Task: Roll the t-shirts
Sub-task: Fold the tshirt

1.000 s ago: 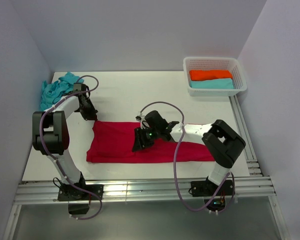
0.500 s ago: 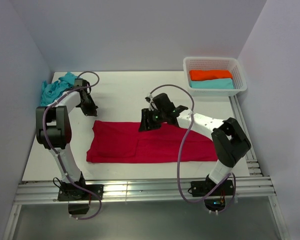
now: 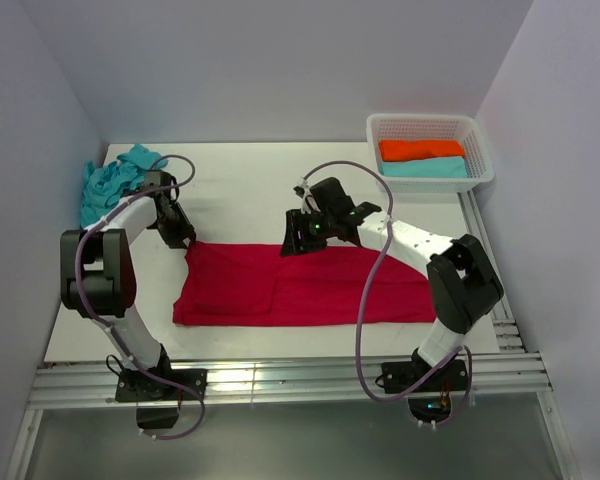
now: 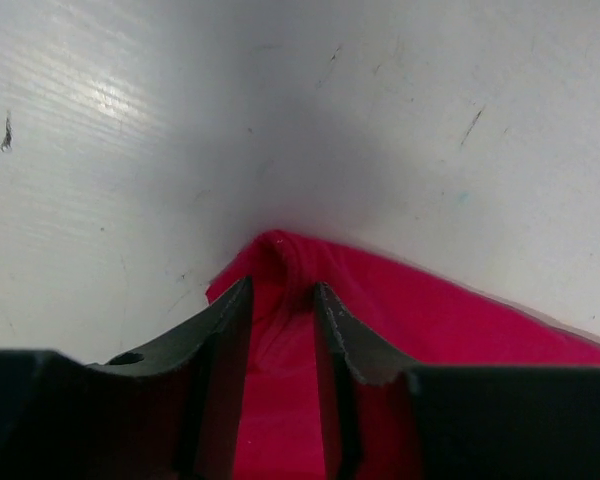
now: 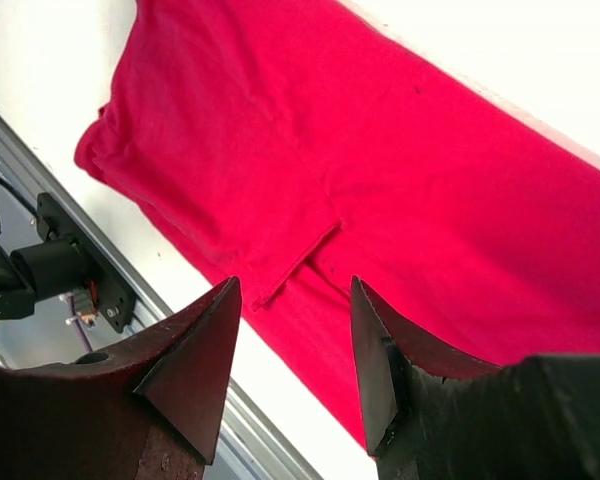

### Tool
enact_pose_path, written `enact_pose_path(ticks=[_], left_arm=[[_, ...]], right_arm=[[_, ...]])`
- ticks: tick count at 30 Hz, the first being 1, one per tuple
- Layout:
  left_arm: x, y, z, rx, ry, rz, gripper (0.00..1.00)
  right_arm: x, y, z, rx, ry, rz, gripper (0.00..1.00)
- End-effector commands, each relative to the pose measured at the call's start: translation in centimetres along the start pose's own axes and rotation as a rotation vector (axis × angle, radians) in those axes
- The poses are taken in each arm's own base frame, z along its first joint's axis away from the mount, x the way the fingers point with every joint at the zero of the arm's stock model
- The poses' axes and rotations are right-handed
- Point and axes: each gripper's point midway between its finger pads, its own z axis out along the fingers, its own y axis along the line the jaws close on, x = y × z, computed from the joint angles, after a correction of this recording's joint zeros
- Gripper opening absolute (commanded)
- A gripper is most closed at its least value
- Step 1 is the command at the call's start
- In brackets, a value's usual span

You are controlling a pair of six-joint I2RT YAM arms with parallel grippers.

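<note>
The crimson t-shirt (image 3: 310, 285) lies flat as a long folded strip across the near half of the table. My left gripper (image 3: 185, 240) sits low at its far-left corner. In the left wrist view this gripper (image 4: 283, 286) is open by a narrow gap, and the puckered corner of the red shirt (image 4: 280, 250) lies between the fingertips. My right gripper (image 3: 292, 247) hovers over the middle of the far edge. It stands open (image 5: 295, 283) with nothing in it, the red t-shirt (image 5: 380, 170) below. The turquoise t-shirt (image 3: 115, 180) lies crumpled at the far left.
A white lattice basket (image 3: 480, 165) at the far right holds an orange and a turquoise cloth roll. Aluminium rails (image 3: 280, 380) run along the near edge and the right side. Walls close in on the left, back and right.
The left gripper drew away from the shirt, then came back down to its far-left corner with its jaws parted. The right gripper moved from over the shirt's middle to its far edge.
</note>
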Motion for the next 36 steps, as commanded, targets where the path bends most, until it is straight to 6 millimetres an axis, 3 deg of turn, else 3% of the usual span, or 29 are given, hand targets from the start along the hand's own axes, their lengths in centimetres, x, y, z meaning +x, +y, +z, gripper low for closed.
enact_pose_path(ticks=[1,11,15,20,26,32,35,36], left_arm=[[0.0,-0.6,-0.9,0.036,-0.025,-0.031,0.36],[-0.4,-1.0,0.9,0.04,-0.025,-0.076,0.38],[-0.4,-0.6,2.0,0.016,-0.019,-0.083,0.0],[-0.2,-0.1,3.0,-0.015,-0.024,-0.078,0.0],[-3.4,-1.3,4.1,-0.013,-0.072,-0.042,0.0],[-8.5,-6.8,7.4,0.114,-0.117,0.019,0.0],[-12.2,-13.2,8.3,0.206,-0.187,0.108,0.0],[-12.2,-15.7,8.2,0.236,-0.205,0.142,0.0]], right_arm=[[-1.0,0.8,-0.6,-0.031,-0.025,-0.031,0.55],[-0.4,0.4,-1.3,-0.038,-0.02,-0.034,0.55],[-0.5,0.4,-1.7,-0.036,-0.024,-0.037,0.55],[-0.7,-0.1,-2.5,-0.029,-0.037,-0.023,0.55],[-1.0,-1.3,-3.8,-0.02,-0.074,0.023,0.54],[-0.9,-2.5,-4.8,0.021,-0.092,0.052,0.54],[-1.1,-2.8,-5.4,0.031,-0.105,0.072,0.54],[-1.2,-2.9,-5.5,0.029,-0.109,0.077,0.55]])
